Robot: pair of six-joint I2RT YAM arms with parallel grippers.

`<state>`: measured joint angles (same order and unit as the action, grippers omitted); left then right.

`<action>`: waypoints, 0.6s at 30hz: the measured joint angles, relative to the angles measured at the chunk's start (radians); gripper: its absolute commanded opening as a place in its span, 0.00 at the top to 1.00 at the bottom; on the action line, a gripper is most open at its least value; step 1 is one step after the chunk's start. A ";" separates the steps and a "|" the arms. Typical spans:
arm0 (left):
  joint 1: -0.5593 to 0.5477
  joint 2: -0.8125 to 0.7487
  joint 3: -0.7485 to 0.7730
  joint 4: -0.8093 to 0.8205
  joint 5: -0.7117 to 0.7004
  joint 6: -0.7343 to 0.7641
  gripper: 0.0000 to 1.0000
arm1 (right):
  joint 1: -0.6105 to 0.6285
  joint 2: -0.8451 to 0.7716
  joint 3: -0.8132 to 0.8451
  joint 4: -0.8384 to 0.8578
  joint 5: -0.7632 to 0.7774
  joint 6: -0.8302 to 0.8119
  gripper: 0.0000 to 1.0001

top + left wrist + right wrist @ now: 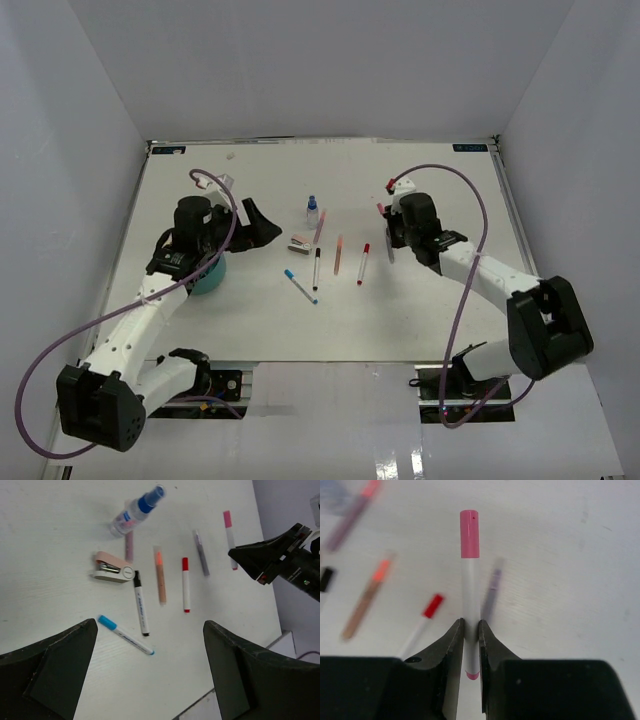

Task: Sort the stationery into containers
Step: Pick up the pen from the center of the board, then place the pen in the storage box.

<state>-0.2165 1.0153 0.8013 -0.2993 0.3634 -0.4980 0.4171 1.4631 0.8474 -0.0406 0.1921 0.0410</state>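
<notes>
The left gripper is being held with its fingers spread wide and nothing between them, just beside the teal cup, which is being partly covered by that arm. The right gripper is being kept closed on the white barrel of the pink-capped pen. In the right wrist view the pen's long axis is being carried straight out toward twelve o'clock, cap at the far end. It is being lifted off the table.

In the top view the cup is being seen toward nine o'clock from the right gripper, well apart, across the row of stationery. The left arm is being judged far nearer to it.

The following are being counted:
- one cup
- one blue-capped bottle
- one pink-white stapler
- seven pens and markers, the gripped one included
</notes>
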 measured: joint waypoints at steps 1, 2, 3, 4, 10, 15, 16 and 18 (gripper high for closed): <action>-0.034 0.005 0.011 0.001 0.000 -0.016 0.02 | 0.046 -0.049 -0.025 0.035 -0.018 0.001 0.92; -0.063 0.010 0.019 0.002 -0.001 -0.032 0.02 | 0.092 -0.087 -0.044 0.064 -0.033 0.003 0.92; -0.098 0.017 0.028 0.005 -0.006 -0.050 0.02 | 0.138 -0.118 -0.061 0.092 -0.048 0.003 0.92; -0.128 0.026 0.034 0.008 -0.009 -0.068 0.02 | 0.189 -0.146 -0.079 0.126 -0.072 0.003 0.92; -0.270 0.095 0.061 0.024 -0.066 -0.147 0.02 | 0.349 -0.240 -0.201 0.294 -0.172 0.028 0.91; -0.351 0.172 0.099 0.031 -0.122 -0.183 0.03 | 0.407 -0.243 -0.225 0.378 -0.217 0.050 0.90; -0.361 0.183 0.104 0.033 -0.136 -0.188 0.03 | 0.414 -0.243 -0.225 0.397 -0.223 0.053 0.90; -0.377 0.202 0.114 0.036 -0.158 -0.201 0.06 | 0.428 -0.243 -0.225 0.435 -0.233 0.060 0.89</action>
<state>-0.5930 1.2175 0.9150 -0.2634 0.2050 -0.6987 0.8448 1.2198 0.6220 0.3946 -0.0414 0.1013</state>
